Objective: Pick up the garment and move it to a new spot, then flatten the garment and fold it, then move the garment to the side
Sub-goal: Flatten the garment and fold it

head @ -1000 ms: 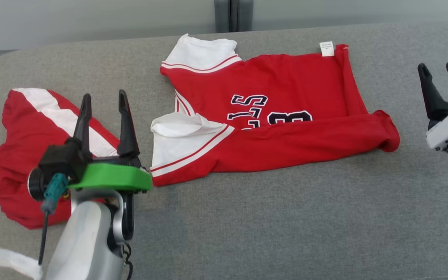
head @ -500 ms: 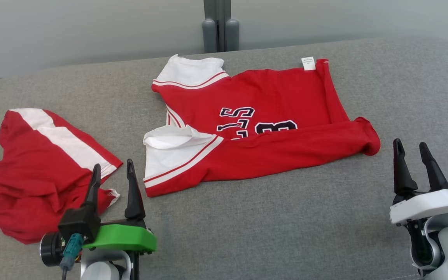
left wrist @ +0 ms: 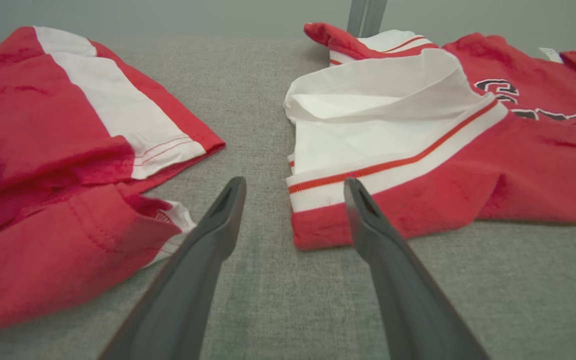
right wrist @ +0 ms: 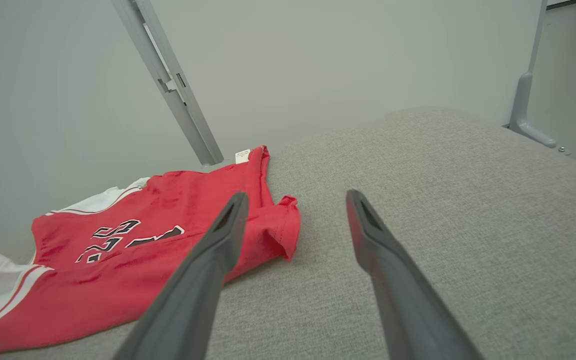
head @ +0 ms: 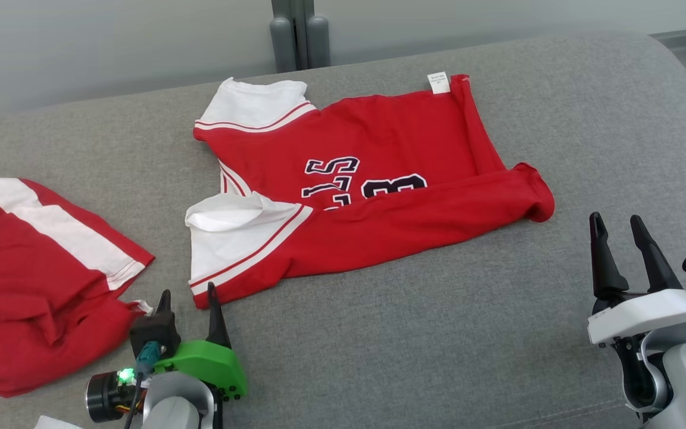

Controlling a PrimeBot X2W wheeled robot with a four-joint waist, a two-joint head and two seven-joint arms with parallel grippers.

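Note:
The garment (head: 390, 155), a red jersey with white sleeves and dark lettering, lies on the grey padded surface (head: 438, 333), with its near long edge folded over itself. My left gripper (head: 188, 292) stands open just short of the jersey's near white sleeve, not touching it. In the left wrist view the left gripper (left wrist: 294, 182) points at the red hem of that sleeve (left wrist: 393, 145). My right gripper (head: 616, 218) is open and empty, to the right of the jersey's rolled right end. In the right wrist view the right gripper (right wrist: 296, 195) hangs above bare fabric beside the jersey (right wrist: 118, 240).
A second red piece with a white stripe (head: 33, 280) lies crumpled at the far left, close to my left gripper, and shows as the red piece (left wrist: 43, 150) in the left wrist view. A grey post (head: 295, 36) stands behind the surface. The surface rounds off at the right (head: 676, 71).
The head camera has shifted, so the whole scene sits further left. Both grippers have drawn back toward the near edge, the left one off the striped piece. Both stay open.

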